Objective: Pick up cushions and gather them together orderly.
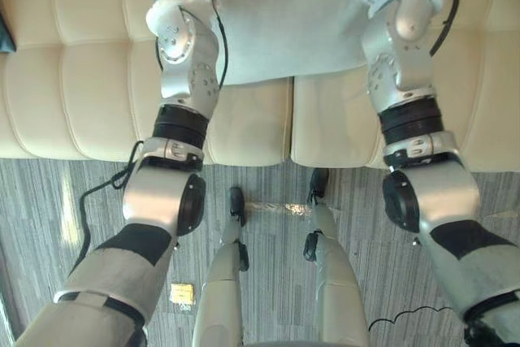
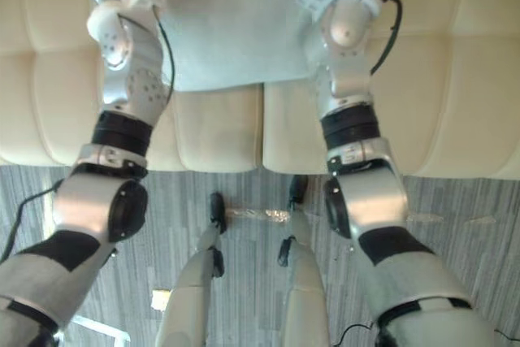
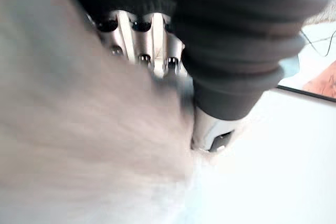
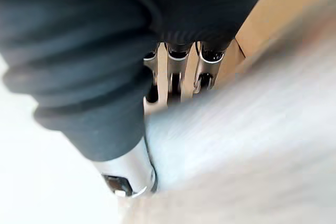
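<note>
As the head camera looks down on a cream tufted sofa [image 1: 81, 95], we see a pale grey-blue cushion [image 1: 284, 14] with its broad face turned toward us above the seats, flanked by the robot's two arms. Its lower edge runs side to side, roughly along the sofa's front, and rises a little toward the robot's right. The upper part is cut by the frame, so we cannot tell which way its long axis goes. The cushion straddles the seam [image 1: 291, 119] between two seat sections and overlaps both. The left robot hand [image 3: 142, 35] meets the cushion's left side and the right robot hand [image 4: 178, 66] its right side. In each wrist view the soft fabric lies right up against the hand and hides its far part, so we cannot tell whether either is clenched on the cushion or simply laid against it. Nor can we tell whether the cushion rests on the sofa or hangs clear of it. At the sofa's far left a dark object [image 1: 5, 38] sits on the seat, well apart from the cushion. In front of the sofa, a grey striped carpet [image 1: 49, 201] carries a small yellow object [image 1: 182, 294], well apart from the sofa.
</note>
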Motion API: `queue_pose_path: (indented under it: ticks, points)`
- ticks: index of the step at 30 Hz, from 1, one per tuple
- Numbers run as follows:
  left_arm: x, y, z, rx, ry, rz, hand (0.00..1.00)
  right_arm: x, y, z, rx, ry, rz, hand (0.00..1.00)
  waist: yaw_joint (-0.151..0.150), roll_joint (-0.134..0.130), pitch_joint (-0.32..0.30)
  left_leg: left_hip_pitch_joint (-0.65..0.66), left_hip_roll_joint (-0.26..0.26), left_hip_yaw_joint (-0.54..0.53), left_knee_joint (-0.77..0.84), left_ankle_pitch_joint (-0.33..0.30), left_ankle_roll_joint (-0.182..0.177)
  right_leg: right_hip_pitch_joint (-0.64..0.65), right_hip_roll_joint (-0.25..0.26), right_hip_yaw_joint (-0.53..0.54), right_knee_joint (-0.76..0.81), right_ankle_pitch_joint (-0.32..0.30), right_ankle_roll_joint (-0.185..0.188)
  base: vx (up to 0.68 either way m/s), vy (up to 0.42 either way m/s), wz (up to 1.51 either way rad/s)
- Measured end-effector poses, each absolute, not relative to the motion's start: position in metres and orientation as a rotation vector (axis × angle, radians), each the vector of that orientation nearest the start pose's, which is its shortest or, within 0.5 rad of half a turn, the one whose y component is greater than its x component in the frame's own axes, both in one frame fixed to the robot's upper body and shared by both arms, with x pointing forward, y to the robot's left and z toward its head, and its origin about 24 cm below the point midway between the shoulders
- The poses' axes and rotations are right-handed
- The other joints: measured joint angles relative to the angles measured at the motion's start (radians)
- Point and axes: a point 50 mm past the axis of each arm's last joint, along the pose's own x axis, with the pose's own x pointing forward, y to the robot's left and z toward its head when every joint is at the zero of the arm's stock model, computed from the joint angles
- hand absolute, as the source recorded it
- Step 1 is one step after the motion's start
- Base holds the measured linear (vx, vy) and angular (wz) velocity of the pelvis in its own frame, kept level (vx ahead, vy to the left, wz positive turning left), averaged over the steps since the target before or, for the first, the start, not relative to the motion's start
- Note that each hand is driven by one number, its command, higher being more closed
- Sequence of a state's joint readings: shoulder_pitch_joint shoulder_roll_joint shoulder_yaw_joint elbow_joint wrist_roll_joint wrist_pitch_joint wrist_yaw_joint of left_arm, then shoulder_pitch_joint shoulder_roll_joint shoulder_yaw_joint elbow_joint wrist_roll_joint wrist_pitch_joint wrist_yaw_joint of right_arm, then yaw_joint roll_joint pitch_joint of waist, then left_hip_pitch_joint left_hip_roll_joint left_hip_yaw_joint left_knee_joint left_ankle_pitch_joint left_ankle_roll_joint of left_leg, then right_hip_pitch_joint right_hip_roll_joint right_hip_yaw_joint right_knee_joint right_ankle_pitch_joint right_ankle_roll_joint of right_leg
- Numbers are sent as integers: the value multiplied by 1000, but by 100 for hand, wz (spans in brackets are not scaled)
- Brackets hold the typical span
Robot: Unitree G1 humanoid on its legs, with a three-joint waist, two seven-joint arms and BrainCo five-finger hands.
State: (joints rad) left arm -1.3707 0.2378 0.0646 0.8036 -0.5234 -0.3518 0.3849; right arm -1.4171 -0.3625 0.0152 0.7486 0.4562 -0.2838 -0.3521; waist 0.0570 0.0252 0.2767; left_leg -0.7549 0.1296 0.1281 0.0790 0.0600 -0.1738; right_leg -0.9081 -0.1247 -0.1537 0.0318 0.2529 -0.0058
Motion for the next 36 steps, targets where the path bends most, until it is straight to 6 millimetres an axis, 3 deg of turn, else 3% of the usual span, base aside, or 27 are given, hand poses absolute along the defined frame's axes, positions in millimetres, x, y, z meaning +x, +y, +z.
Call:
queue_pose_path:
  ticks: [5,8,11,12,15,16,17,18,21,25,27,32,36]
  points:
    - [392,172,350,-464,-752,220,0,370,-197,399,349,-884,-196,0,-5,0,6,9,3,0,1,0,0,0,0,-3,22,0,0,-37,20,-2]
    - [393,216,319,-542,-698,309,0,360,-226,402,325,-922,-225,0,-10,-1,7,43,7,4,6,0,1,22,0,-2,51,0,0,-19,38,-8]
    - [378,263,262,-584,-645,450,0,342,-248,369,238,-954,-228,0,-25,0,8,116,13,4,8,-2,2,104,4,1,57,-17,19,9,32,4]
    - [374,267,253,-572,-643,461,0,338,-249,361,225,-959,-221,0,-27,0,8,129,14,5,9,-7,4,114,5,3,62,-23,21,35,40,5]
    - [346,275,197,-492,-600,492,0,319,-259,298,175,-917,-227,0,-31,-2,8,204,6,5,12,-38,17,178,-1,15,104,-93,29,66,18,7]
    - [333,271,166,-461,-547,496,0,314,-260,257,162,-834,-254,0,-31,-3,8,246,0,5,12,-46,20,217,-2,24,116,-120,30,90,-13,-1]
    - [324,266,147,-448,-505,493,0,310,-259,232,164,-772,-264,0,-31,-3,8,273,0,6,12,-51,20,238,-1,25,122,-126,31,121,-18,-9]
    - [308,255,117,-417,-435,476,0,300,-254,191,173,-670,-273,0,-31,-4,7,318,0,11,12,-63,23,279,-1,27,133,-150,31,107,-16,-13]
    - [277,217,54,-376,-232,404,0,269,-243,115,200,-452,-295,0,-30,-8,4,402,1,17,12,-82,31,350,-2,25,157,-185,37,86,-6,-9]
    - [239,181,-12,-303,43,303,0,229,-228,31,199,-149,-315,0,-33,-23,-30,496,5,25,13,-104,45,440,2,22,158,-206,43,49,5,-9]
    - [215,170,-50,-261,227,264,0,203,-220,-19,171,86,-326,0,-33,-30,-80,556,9,30,14,-122,47,500,5,22,154,-221,55,37,15,-8]
    - [158,169,-110,-165,563,259,0,146,-204,-93,195,467,-338,0,-33,-44,-213,641,13,45,10,-160,48,614,11,22,90,-225,68,36,49,-8]
    - [126,174,-136,-110,757,280,0,118,-197,-123,172,667,-334,0,-33,-49,-256,710,8,65,-3,-176,49,715,14,31,-11,-180,81,42,71,-14]
